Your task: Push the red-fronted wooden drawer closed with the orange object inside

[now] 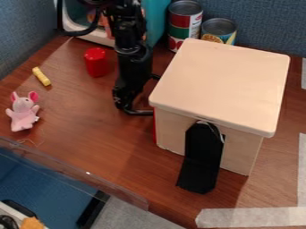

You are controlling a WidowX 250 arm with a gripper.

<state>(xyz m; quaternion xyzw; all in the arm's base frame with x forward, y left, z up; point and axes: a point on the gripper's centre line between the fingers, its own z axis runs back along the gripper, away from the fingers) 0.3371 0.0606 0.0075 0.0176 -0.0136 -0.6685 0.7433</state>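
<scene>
- The wooden box (220,85) is hiding most of its own left side; a narrow red strip (155,127) is showing there.
- The gripper (155,95) is facing that side, released, its fingers standing wide apart; their ends are meeting the box's outline, so contact is hard to tell.
- Two cans (184,20) are standing behind, partly covered by the box.
- The teal and white object (156,20) is running off the top edge, partly blocked by the arm (133,58).
- Pale and squarish, with rounded top corners, the box is standing right of centre on the brown table (101,147); a black strap (203,156) is hanging down its front.
</scene>
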